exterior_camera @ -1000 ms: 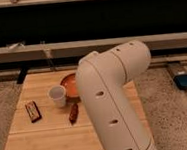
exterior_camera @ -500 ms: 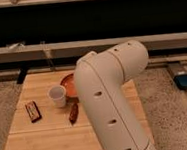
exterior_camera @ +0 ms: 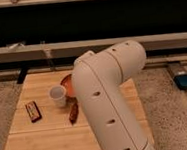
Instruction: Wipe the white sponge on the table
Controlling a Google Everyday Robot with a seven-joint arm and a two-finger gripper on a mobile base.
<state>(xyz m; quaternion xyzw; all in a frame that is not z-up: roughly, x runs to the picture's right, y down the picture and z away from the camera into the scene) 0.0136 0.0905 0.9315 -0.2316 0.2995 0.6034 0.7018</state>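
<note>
The light wooden table [exterior_camera: 48,137] with a plank-striped top fills the lower left. My large white arm [exterior_camera: 110,100] rises in front of it and covers its right part. The gripper is not in view. The white sponge does not show; it is hidden or out of view. A white paper cup [exterior_camera: 58,96] stands near the table's middle.
An orange bowl [exterior_camera: 67,85] sits behind the cup, partly behind my arm. A brown snack bar [exterior_camera: 73,112] lies in front of the cup, and a dark flat packet [exterior_camera: 33,111] lies at the left. A blue object [exterior_camera: 185,81] lies on the floor at right. A dark wall with a ledge runs behind.
</note>
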